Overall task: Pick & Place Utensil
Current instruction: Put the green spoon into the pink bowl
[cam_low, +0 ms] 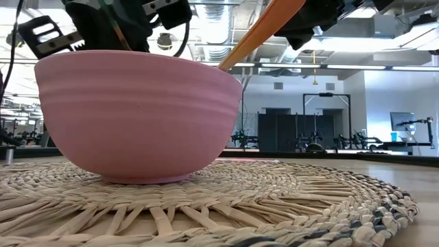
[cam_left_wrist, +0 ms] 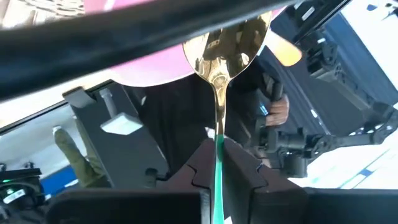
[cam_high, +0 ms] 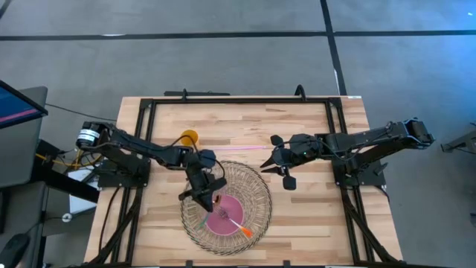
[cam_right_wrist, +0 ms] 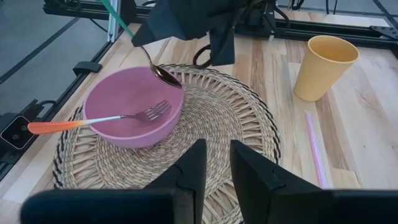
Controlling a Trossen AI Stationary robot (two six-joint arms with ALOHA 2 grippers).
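Both arms are dark, near-black, built of jointed segments. By its base at the table [cam_high: 245, 112] edge, the left arm carries a silver-and-black cylinder among loose cables. The left gripper [cam_left_wrist: 217, 163] has matte black, angular fingers; the right gripper [cam_right_wrist: 216, 163] has the same, perhaps slightly glossier.

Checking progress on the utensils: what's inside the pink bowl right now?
A fork with an orange handle lies in the pink bowl, handle over the rim. The left gripper holds a spoon above it. The bowl's floor beneath is partly hidden.

A gold spoon [cam_right_wrist: 163, 74] with green handle hangs tilted over the pink bowl [cam_right_wrist: 133, 115], where an orange-handled fork [cam_right_wrist: 99, 121] rests.
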